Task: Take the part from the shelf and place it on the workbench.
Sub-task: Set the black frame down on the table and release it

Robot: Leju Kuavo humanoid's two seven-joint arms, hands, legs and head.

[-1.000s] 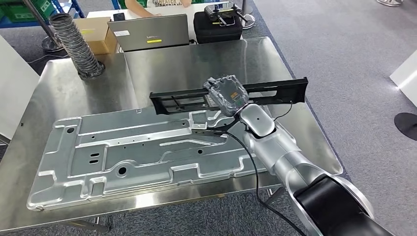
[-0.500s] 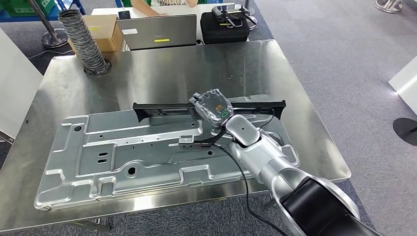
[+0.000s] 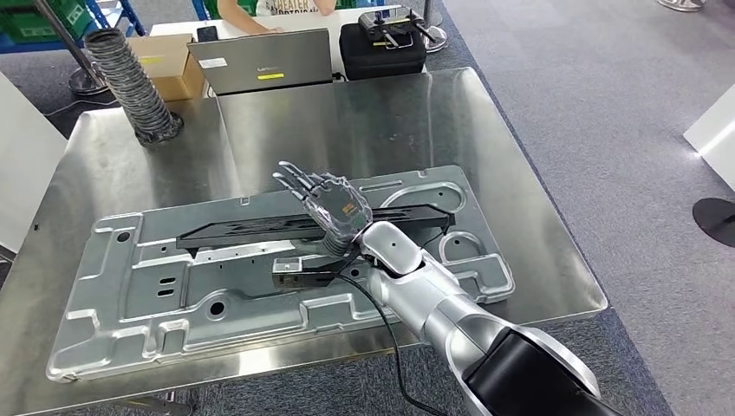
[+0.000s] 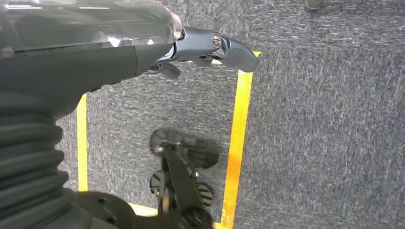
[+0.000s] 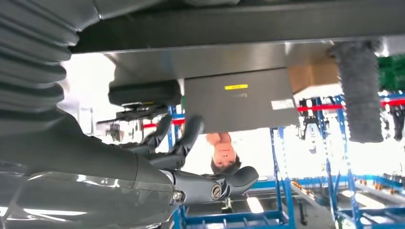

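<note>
Part (image 3: 260,228) (freed) beneath right hand (image 3: 334,208)

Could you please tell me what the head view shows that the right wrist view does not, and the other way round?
Only the head view shows the black part lying across the large stamped panel on the steel workbench, with the right hand open above it, fingers spread. Only the right wrist view shows the person's head. Both show the right hand, the grey laptop, the ribbed hose, the cardboard box and the black case.
</note>
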